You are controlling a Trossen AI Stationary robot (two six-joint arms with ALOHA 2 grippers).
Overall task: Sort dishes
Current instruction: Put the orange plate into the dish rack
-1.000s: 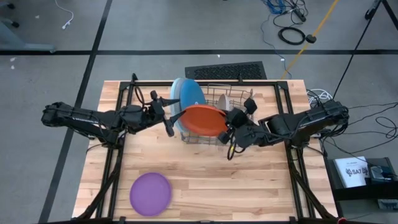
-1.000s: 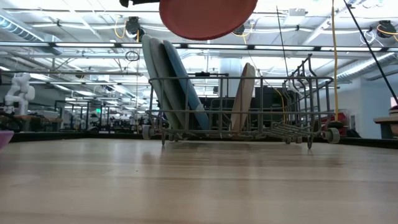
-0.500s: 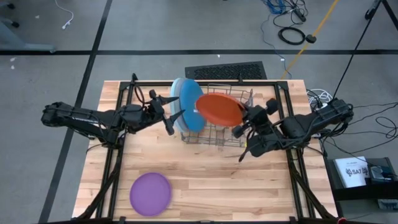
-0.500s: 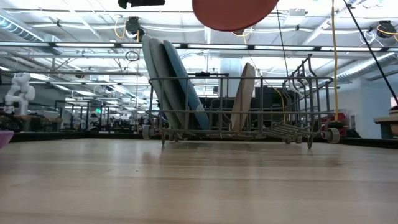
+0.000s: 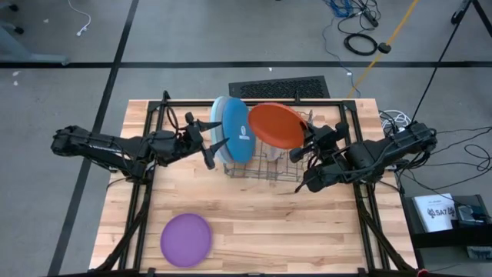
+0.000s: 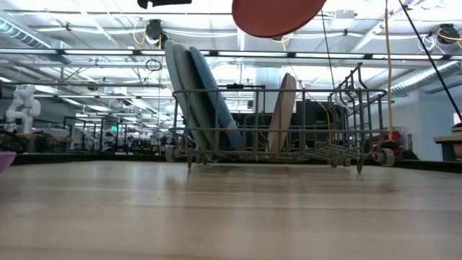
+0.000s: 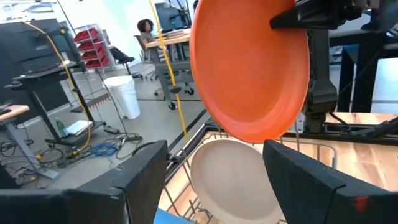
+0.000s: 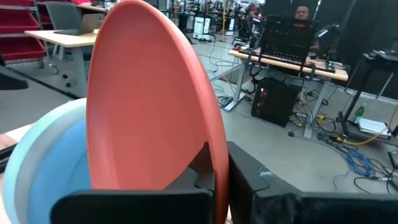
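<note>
My right gripper (image 5: 302, 148) is shut on an orange plate (image 5: 277, 126), held in the air over the grey wire rack (image 5: 265, 165). Large light blue and darker blue plates (image 5: 237, 129) stand on edge in the rack's left end, leaning on its wires (image 6: 206, 94). An off-white plate (image 6: 283, 108) stands on edge near the rack's middle. A purple plate (image 5: 186, 238) lies flat on the table's near left part. My left gripper (image 5: 216, 146) is open, level beside the blue plates on the rack's left side, touching nothing. My right gripper pinches the orange plate's rim (image 8: 211, 158) between its two fingers, on the plate's side toward the table's right. The fingers (image 8: 249, 177) come roughly level from the right. The plate is lifted clear above the rack, tilted.
The wire rack (image 6: 346, 123) stands at the far middle of the wooden table (image 5: 307, 231). Black arm frames run along both table sides (image 5: 138, 200). Bare wood lies between the rack and the near edge, right of the purple plate.
My right gripper has carried the orange plate toward the table's far right and up, from in front of the blue plates to above the rack's middle. The plate has stayed tilted. My left gripper has kept still.
</note>
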